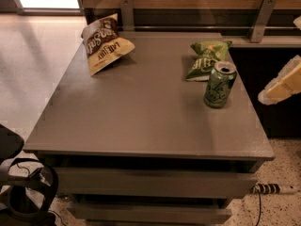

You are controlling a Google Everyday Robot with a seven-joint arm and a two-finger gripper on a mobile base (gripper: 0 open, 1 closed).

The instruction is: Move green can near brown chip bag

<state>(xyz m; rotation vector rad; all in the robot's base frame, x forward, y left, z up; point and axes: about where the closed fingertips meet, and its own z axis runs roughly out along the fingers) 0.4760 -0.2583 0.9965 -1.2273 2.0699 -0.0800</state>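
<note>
The green can (219,84) stands upright on the right side of the grey table (141,112), just in front of a flat green chip bag (207,58). The brown chip bag (104,42), dark brown above and tan-yellow below, lies at the table's far left corner. My gripper (281,55) is at the right edge of the view, beyond the table's right side and to the right of the can. It is open and empty. One pale finger (282,81) shows fully; the other (297,22) is mostly out of view.
A wooden wall with metal brackets (126,12) runs behind the table. A dark space (263,65) adjoins the table on the right. Drawers (150,182) sit below the table's front edge. A black object with cables (19,187) is on the floor at lower left.
</note>
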